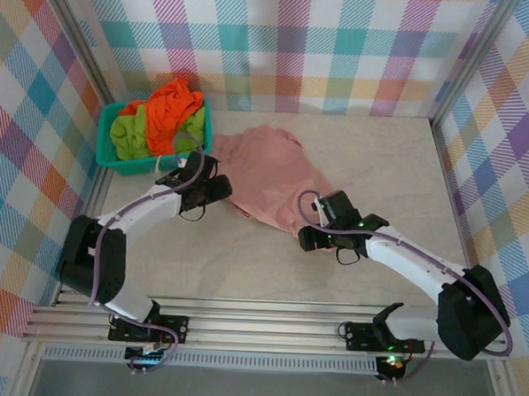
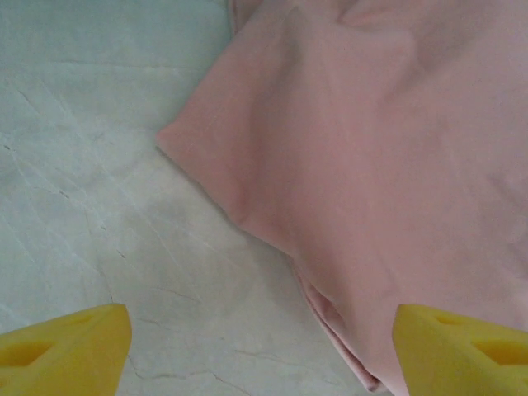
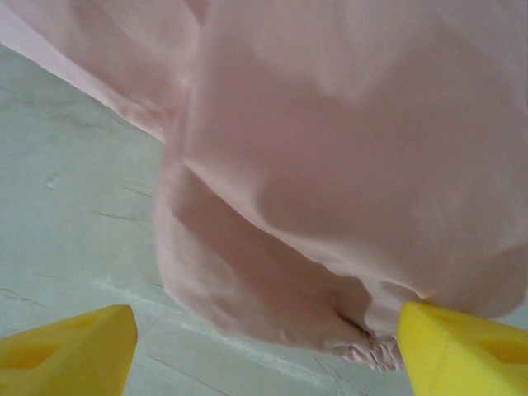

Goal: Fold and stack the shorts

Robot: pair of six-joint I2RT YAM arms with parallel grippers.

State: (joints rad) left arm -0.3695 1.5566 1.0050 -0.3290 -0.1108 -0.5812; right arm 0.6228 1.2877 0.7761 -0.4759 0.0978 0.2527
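pink shorts [image 1: 270, 176] spread on table [image 1: 382, 160], long axis running l gripper [image 2: 264, 346] to r gripper [image 3: 264, 346]. l: jaws wide, cloth corner just ahead, to its right. r: jaws wide, bunched hem just ahead. both equally near; prob each takes its end.

Pastel plaid walls [image 1: 299, 40] enclose a pale marbled tabletop [image 1: 382, 160].

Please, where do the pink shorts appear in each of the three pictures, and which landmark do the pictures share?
Top external: the pink shorts lie mid-table, just right of the teal basket.
Left wrist: the pink shorts fill the upper right, one corner pointing left.
Right wrist: the pink shorts cover the top and centre.
Shared landmark: the pale marbled table, seen at the left in both wrist views.
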